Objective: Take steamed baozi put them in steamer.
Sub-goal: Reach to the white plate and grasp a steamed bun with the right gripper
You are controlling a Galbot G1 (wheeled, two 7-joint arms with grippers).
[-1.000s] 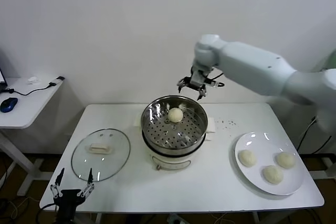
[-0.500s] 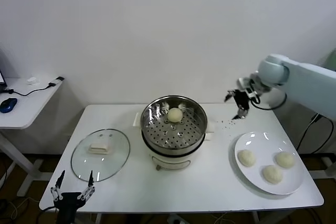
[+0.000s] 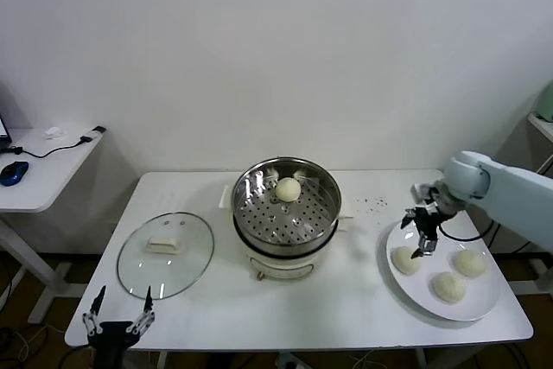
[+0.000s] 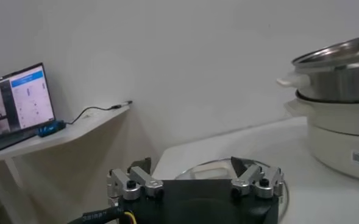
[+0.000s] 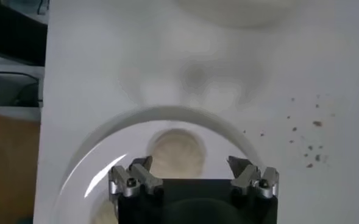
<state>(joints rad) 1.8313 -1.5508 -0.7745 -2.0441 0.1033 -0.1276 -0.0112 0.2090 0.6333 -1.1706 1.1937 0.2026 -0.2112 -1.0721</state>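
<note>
The steamer (image 3: pixel 287 213) stands mid-table with one steamed baozi (image 3: pixel 289 188) on its perforated bottom. Three more baozi lie on the white plate (image 3: pixel 416 293) at the right: one at the plate's left (image 3: pixel 406 259), one at the front (image 3: pixel 448 286), one at the right (image 3: pixel 471 263). My right gripper (image 3: pixel 421 232) hangs open just above the left one. In the right wrist view that baozi (image 5: pixel 177 154) lies between the spread fingers of the gripper (image 5: pixel 189 163), apart from them. My left gripper (image 3: pixel 117 314) waits open, low by the table's front-left corner.
A glass lid (image 3: pixel 165 254) with a cream handle lies flat left of the steamer. Dark crumbs (image 3: pixel 374 205) dot the table between steamer and plate. A side desk (image 3: pixel 39 166) with a blue mouse stands far left. In the left wrist view the steamer (image 4: pixel 341 73) rises beyond the lid (image 4: pixel 209 173).
My right arm has swung from over the steamer's back rim to the right and down over the plate, its gripper open throughout. The left arm has stayed put.
</note>
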